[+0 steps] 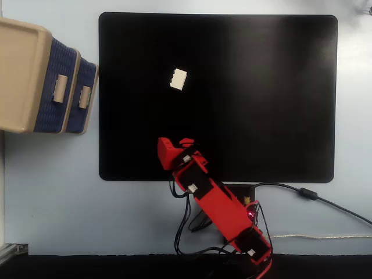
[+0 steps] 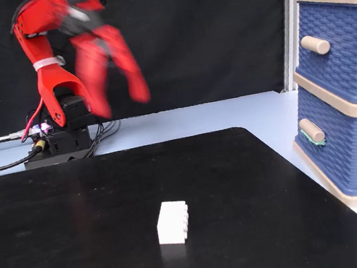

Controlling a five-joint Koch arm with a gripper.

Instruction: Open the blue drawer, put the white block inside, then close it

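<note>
- The red arm is hanging in the air above the near edge of the black mat [image 1: 261, 87], with its pincer [image 2: 122, 105] part open and holding nothing; in the side fixed view the two red fingers [image 2: 129, 74] are blurred but plainly apart.
- The white block [image 1: 178, 79] is lying flat on the mat, well apart from the pincer and from the cabinet; the side fixed view shows it [image 2: 173, 222] alone near the mat's front, bumpy edge facing right.
- The blue drawer [image 1: 86, 96] is sitting shut in the beige cabinet [image 1: 20, 72]; in the side fixed view it is the lower front [image 2: 333, 143], with its small beige handle [image 2: 311, 130] sticking out toward the mat.
- The upper drawer [image 2: 345, 46] is shut as well.
- The step in hand looks like the reach for the lower handle, since nothing is opened yet.
- To do it well, the pincer should probably come in low and level with the handle, fingers straddling it, then pull straight out along the drawer's line so the light cabinet is not dragging or tipping.
- The pale blue surface [image 1: 139, 215] is carrying the mat, the cabinet and the arm's cables [image 1: 325, 200].
- A black curtain [image 2: 217, 32] is hanging behind the arm.
</note>
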